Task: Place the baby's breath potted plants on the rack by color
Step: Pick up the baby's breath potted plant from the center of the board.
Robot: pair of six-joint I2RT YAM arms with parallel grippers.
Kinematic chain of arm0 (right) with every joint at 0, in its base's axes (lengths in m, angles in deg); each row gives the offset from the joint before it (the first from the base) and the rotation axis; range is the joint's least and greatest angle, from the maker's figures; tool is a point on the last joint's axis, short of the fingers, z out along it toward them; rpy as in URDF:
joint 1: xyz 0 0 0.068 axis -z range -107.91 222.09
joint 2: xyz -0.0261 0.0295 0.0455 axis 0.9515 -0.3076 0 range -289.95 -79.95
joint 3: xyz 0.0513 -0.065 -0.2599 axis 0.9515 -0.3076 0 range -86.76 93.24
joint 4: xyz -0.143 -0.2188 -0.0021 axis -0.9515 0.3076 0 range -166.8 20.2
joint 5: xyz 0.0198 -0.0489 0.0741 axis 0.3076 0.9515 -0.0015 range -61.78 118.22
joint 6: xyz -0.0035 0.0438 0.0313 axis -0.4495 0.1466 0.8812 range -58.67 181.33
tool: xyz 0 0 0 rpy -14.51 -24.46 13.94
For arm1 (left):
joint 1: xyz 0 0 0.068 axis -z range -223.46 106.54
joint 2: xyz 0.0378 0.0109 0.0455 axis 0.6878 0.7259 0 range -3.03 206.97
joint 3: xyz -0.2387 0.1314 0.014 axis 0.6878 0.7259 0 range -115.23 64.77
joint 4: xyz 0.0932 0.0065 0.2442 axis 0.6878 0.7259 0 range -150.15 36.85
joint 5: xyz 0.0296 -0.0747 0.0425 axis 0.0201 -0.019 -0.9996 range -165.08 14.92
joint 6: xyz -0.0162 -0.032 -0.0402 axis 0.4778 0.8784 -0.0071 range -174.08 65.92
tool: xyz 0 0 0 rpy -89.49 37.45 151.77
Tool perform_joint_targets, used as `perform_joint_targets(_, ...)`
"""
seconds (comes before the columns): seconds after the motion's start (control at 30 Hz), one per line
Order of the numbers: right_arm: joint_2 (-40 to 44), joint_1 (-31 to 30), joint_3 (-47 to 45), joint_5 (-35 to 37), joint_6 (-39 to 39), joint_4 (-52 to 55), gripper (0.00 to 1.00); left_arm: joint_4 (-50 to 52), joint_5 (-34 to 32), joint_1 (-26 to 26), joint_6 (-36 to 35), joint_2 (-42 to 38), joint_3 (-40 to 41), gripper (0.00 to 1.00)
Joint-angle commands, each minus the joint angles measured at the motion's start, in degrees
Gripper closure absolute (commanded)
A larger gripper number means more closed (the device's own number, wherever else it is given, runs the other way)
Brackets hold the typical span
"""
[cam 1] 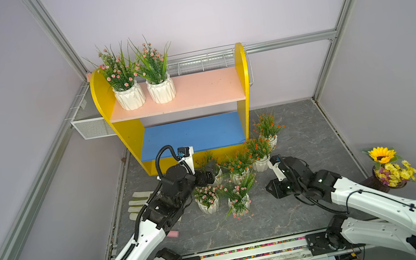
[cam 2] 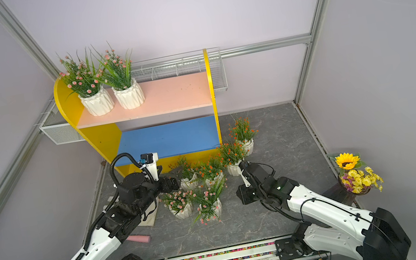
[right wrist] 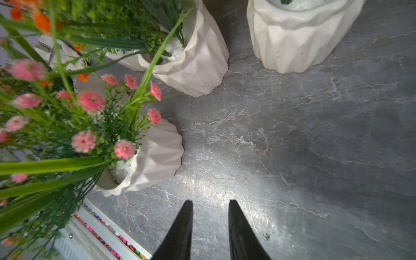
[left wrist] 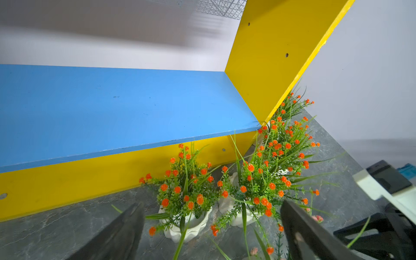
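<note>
The flat walls (cam 1: 208, 6) were plain and pale purple. Shiny silver metal bars (cam 1: 289, 41) ran along them and up the corners. A small white wire-mesh basket (cam 1: 90, 126) hung on the side wall. A long white wire basket (cam 1: 203, 60) hung on the back wall. The desk (cam 1: 304, 142) had a dark grey top with thin pale lines, like stone. The light was soft and even, and it made a bright patch (right wrist: 225, 186) on the grey top.
</note>
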Motion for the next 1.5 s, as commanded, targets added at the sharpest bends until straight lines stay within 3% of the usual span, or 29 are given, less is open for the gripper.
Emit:
perform_joint_targets(0.0, -3.3, -2.88, 1.26, 3.67, 2.97, -4.69, 0.71, -4.0, 1.54, 0.25, 1.48, -1.71, 1.18, 0.03)
perform_joint_targets(0.53, -18.0, -10.2, 11.88, 4.97, 1.65, -6.98, 0.71, 6.2, -2.93, 0.43, 0.56, -9.91, 1.69, 0.03)
perform_joint_targets(1.47, -25.08, -13.5, 16.7, 9.38, 2.89, -3.16, 0.8, 6.29, -2.32, 0.43, 1.61, -10.31, 1.97, 0.03)
